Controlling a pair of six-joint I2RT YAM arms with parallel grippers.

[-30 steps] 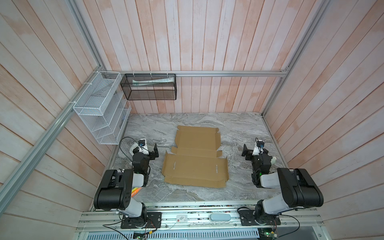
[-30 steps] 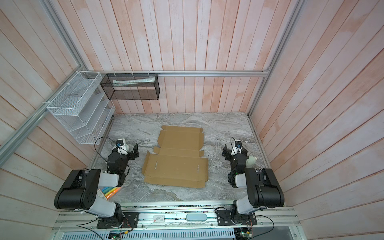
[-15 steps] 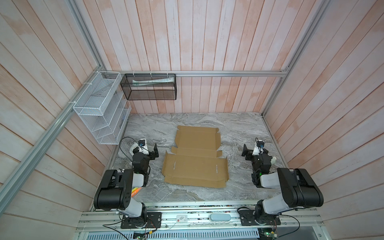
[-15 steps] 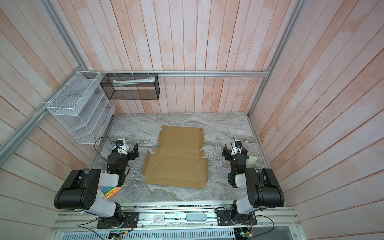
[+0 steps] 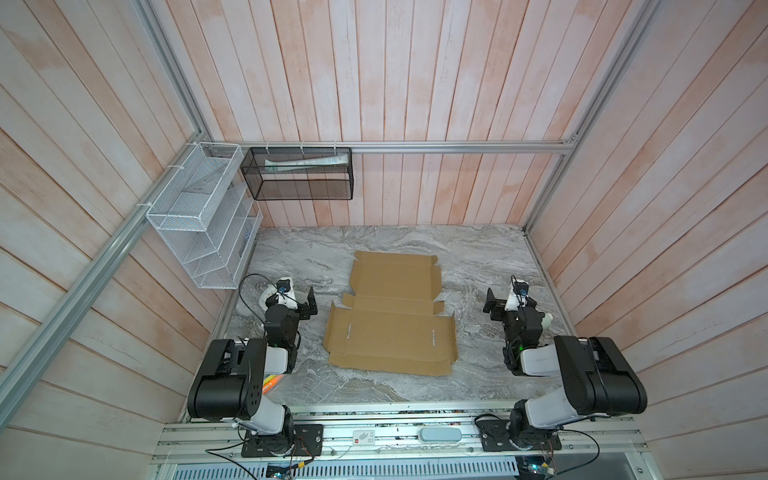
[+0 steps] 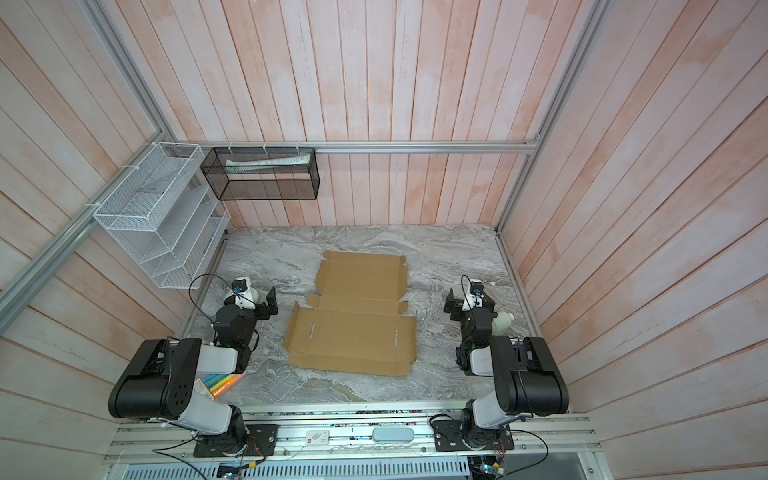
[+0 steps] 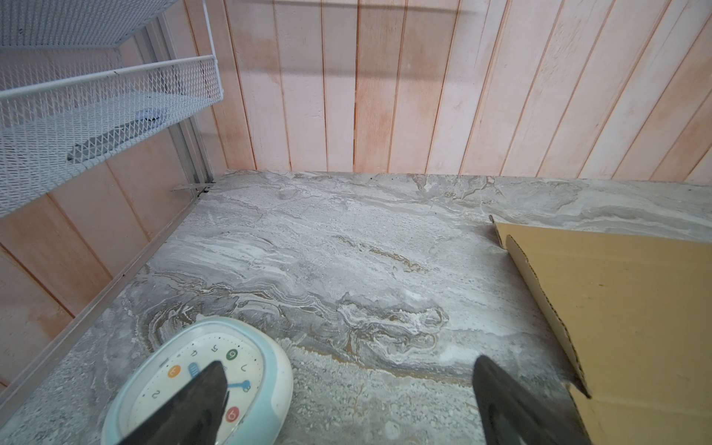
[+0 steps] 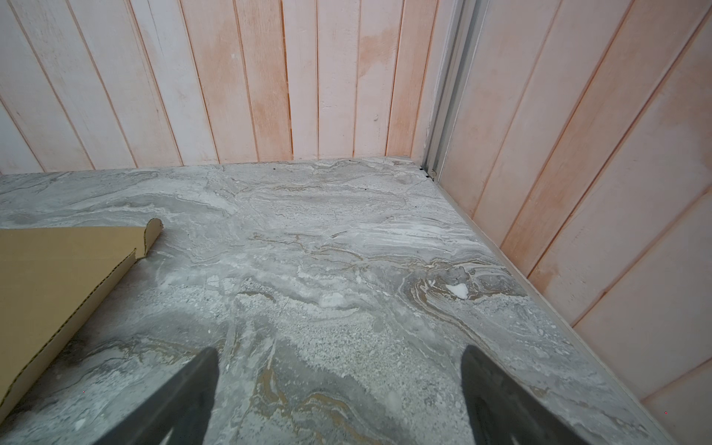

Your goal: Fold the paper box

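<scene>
Since the flat brown corrugated-cardboard paper box (image 5: pixel 390 332) lies between them, left gripper (image 5: pixel 310 303) sits across from right gripper (image 5: pixel 490 305); both gape, empty; long axis seemingly near-far.

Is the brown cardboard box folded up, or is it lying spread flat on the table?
Spread flat. The brown corrugated cardboard sheet lies unfolded on the grey marbled table, flaps and slots all visible.

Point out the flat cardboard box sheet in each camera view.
Top view: paper box flat in the middle of the grey marble tabletop.
Top view: paper box, mid-tabletop too.
Left wrist: its perforated edge, next to the left hand.
Right wrist: only a rounded corner flap.
Shared landmark: that marble tabletop.
</scene>
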